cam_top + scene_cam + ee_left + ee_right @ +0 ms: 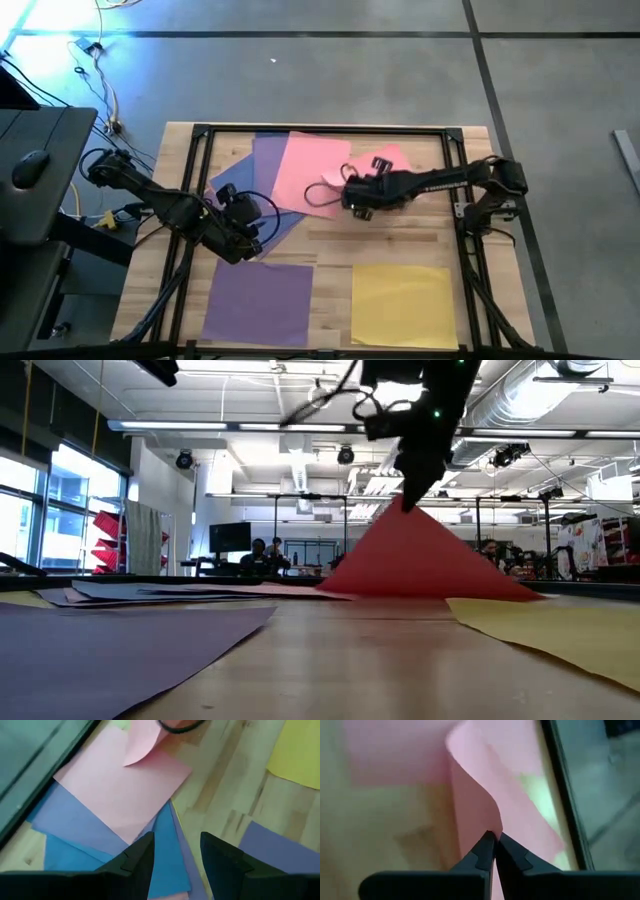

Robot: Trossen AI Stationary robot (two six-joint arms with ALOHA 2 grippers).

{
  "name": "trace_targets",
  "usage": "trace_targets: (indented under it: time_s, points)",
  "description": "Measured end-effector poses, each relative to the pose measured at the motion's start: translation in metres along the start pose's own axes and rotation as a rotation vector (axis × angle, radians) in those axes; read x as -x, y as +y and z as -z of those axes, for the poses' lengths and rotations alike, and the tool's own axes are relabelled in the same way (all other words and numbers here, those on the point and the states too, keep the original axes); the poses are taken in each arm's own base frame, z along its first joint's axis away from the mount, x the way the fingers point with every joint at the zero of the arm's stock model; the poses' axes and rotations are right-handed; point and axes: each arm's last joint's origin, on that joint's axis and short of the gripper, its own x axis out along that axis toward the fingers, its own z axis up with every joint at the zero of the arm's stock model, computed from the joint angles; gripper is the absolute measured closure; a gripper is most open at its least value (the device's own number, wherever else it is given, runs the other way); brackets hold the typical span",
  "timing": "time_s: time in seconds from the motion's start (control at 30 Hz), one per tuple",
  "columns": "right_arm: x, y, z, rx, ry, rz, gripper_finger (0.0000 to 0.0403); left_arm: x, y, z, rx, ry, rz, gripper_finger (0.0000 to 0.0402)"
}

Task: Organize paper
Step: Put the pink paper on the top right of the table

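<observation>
The right gripper (494, 840) pinched a pink sheet (420, 565), lifting it tent-like near the desk's far edge. The left gripper (176, 852) hung open, empty. Purple sheet (262, 298) and yellow sheet (402, 303) apparently lay sorted along the near edge; the overlapping pile (262, 170) remained.

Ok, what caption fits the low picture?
Right gripper lifts a pinched pink sheet into a tent.

Pink sheet (310, 165), blue sheet (235, 180), purple sheet (262, 300) and yellow sheet (405, 303) on pale striped wood table (400, 235).
</observation>
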Motion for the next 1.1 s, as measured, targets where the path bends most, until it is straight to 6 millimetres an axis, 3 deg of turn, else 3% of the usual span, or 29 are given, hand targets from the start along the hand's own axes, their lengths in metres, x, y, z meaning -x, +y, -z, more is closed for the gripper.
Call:
trace_targets:
  time_s: [0.17, 0.43, 0.63, 1.1]
  points:
    - [-0.009, -0.023, -0.005, -0.102, 0.039, 0.026, 0.0403, 0.000, 0.000, 0.000, -0.019, -0.013, -0.014, 0.0267]
    - [0.030, -0.051, -0.041, -0.226, -0.057, 0.052, 0.0403, 0.000, 0.002, 0.001, -0.040, -0.006, -0.026, 0.0267]
    - [-0.004, -0.043, -0.031, -0.206, 0.190, 0.006, 0.0403, 0.000, 0.003, 0.002, -0.066, -0.002, -0.047, 0.0267]
    - [-0.061, -0.007, -0.010, -0.298, 0.377, -0.058, 0.0403, 0.000, 0.005, 0.003, -0.109, 0.004, -0.071, 0.0267]
